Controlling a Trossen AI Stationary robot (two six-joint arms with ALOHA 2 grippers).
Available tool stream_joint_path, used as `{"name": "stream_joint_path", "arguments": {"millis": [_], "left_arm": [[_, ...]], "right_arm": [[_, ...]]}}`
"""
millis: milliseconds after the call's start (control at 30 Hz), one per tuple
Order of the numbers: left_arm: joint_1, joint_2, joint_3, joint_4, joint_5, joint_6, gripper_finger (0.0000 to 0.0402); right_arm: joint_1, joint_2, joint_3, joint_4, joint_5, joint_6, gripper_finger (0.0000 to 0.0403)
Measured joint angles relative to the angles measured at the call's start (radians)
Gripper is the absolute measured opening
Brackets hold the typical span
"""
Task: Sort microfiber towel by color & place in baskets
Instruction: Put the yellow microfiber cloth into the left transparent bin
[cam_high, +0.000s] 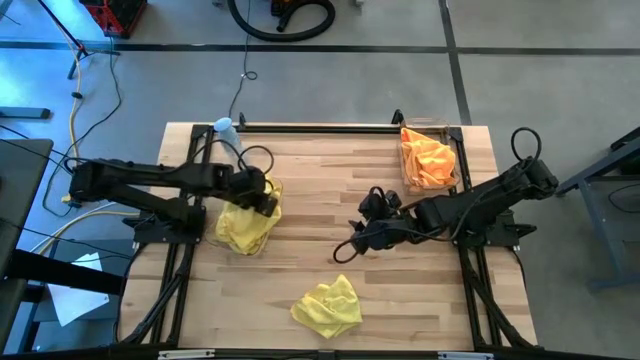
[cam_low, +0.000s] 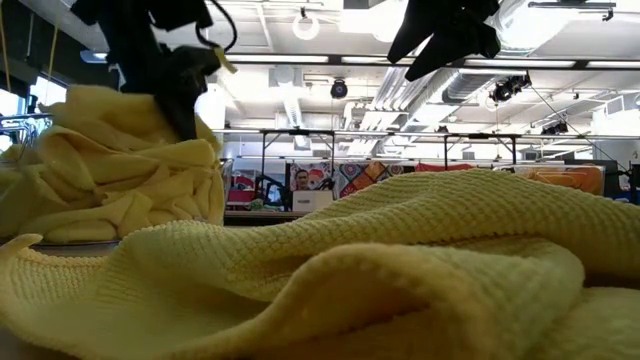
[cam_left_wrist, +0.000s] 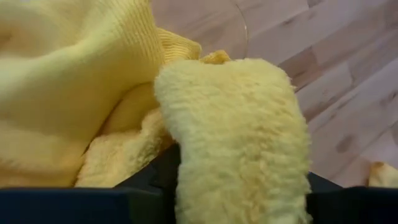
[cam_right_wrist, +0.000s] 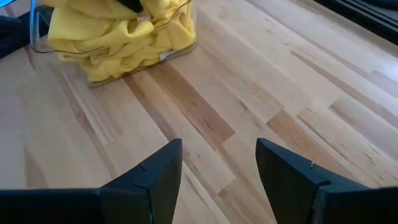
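The left basket (cam_high: 268, 232) holds a pile of yellow towels (cam_high: 243, 225). My left gripper (cam_high: 265, 198) reaches down into it, its fingers apart with a fuzzy yellow towel (cam_left_wrist: 236, 130) between them. The right basket (cam_high: 455, 180) at the far right holds orange towels (cam_high: 427, 160). Another yellow towel (cam_high: 328, 308) lies crumpled on the table near the front edge. My right gripper (cam_high: 352, 240) hangs open above bare wood at mid-table, holding nothing. My left gripper has a rounded fold of the fuzzy yellow towel (cam_left_wrist: 249, 180) filling the gap between its two spread fingers (cam_left_wrist: 165, 168). The fingers slant down from above. The fold hides the fingertips, so I cannot tell whether the pads press on it. The towel's far part lies on the pile in the basket.
A transparent bottle with a blue cap (cam_high: 224, 128) stands at the far left corner, behind the left basket. Bare wood stretches between the two baskets and around my right gripper (cam_right_wrist: 217, 162). The low view is mostly filled by the front yellow towel (cam_low: 330, 270).
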Motion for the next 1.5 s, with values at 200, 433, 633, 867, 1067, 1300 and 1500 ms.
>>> {"name": "stream_joint_path", "arguments": {"millis": [200,433,633,867,1067,1300,1500], "left_arm": [[-0.001,0.000,0.153,-0.231,-0.004,-0.010,0.0132],[-0.018,0.000,0.304,-0.426,-0.062,-0.024,0.0131],[-0.066,-0.001,0.352,-0.528,-0.135,-0.101,0.0131],[-0.180,-0.001,0.352,-0.476,-0.065,-0.175,0.0130],[-0.233,0.000,0.352,-0.530,-0.133,-0.216,0.0130],[-0.194,0.000,0.352,-0.568,-0.222,-0.190,0.0130],[-0.190,0.000,0.347,-0.574,-0.261,-0.177,0.0130]], "right_arm": [[0.000,0.000,0.000,0.000,-0.002,-0.019,0.0200],[0.000,0.000,0.000,0.000,-0.003,-0.021,0.0200],[0.000,0.000,0.000,-0.004,-0.003,-0.021,0.0200],[0.000,0.000,0.000,-0.004,-0.003,-0.021,0.0200],[-0.011,0.000,0.000,-0.007,-0.003,-0.021,0.0200],[-0.034,0.000,0.000,-0.007,-0.003,-0.021,0.0200],[-0.037,0.000,0.000,-0.007,-0.003,-0.021,0.0200]]}}
